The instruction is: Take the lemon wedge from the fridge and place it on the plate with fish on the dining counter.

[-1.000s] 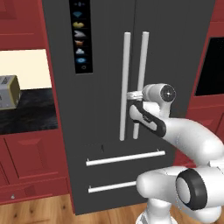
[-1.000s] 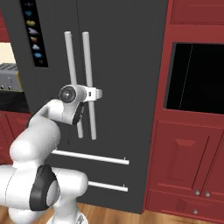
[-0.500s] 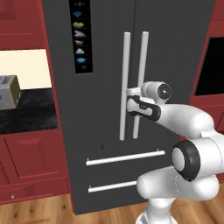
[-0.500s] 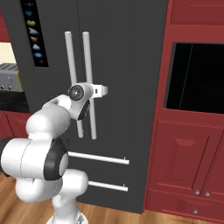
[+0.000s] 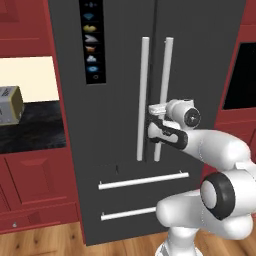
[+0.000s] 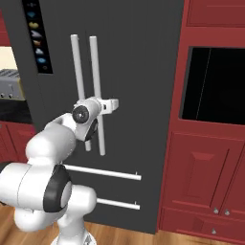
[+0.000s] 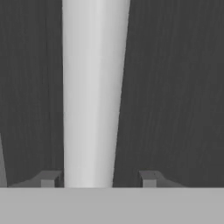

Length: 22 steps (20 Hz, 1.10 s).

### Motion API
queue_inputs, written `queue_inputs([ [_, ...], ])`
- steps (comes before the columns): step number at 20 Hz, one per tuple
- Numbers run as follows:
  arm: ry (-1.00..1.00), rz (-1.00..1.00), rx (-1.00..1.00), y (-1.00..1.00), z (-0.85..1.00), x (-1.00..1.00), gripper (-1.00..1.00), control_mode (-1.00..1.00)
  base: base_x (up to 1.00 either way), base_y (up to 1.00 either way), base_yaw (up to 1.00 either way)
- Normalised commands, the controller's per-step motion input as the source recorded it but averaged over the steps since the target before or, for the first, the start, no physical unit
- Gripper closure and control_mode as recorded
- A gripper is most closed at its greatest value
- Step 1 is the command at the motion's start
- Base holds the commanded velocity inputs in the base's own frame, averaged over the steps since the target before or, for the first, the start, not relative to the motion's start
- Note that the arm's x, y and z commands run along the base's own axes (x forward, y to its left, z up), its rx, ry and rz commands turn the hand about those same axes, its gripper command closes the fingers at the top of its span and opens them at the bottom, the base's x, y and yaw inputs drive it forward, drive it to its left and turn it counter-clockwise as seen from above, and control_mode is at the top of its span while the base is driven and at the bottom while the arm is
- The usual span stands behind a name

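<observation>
The arm is reaching forward at the barely open fridge, and its pincer is sitting wide apart around the right door's pale bar handle, about midway along the bar. One fingertip is lying just beside the bar, the other standing clear of it. The left door's handle is hanging just alongside, and both drawers below are shut.

The left base view looks forward from behind the arm's left at the fridge, taking in the worktop to its left. The right base view faces the same doors and bar handles from the right. The hand view sits very near one handle, facing the door.
</observation>
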Motion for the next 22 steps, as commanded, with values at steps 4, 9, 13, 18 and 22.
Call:
queue_inputs([
  [4, -0.04, -0.25, 0.12, -0.38, 0.33, -1.00, 1.00, -1.00, 0.00, 0.00, 0.00],
  [9, -0.09, -0.28, 0.19, -0.68, 0.46, -1.00, 1.00, -1.00, 0.00, 0.00, 0.00],
  [13, -0.14, -0.24, 0.23, -0.80, 0.55, -1.00, 1.00, -1.00, 0.00, 0.00, 0.00],
  [18, -0.16, -0.24, 0.23, -0.73, 0.62, -1.00, -1.00, -1.00, 0.00, 0.00, 0.00],
  [22, -0.14, -0.23, 0.19, -0.31, 0.59, -1.00, -1.00, -1.00, 0.00, 0.00, 0.00],
])
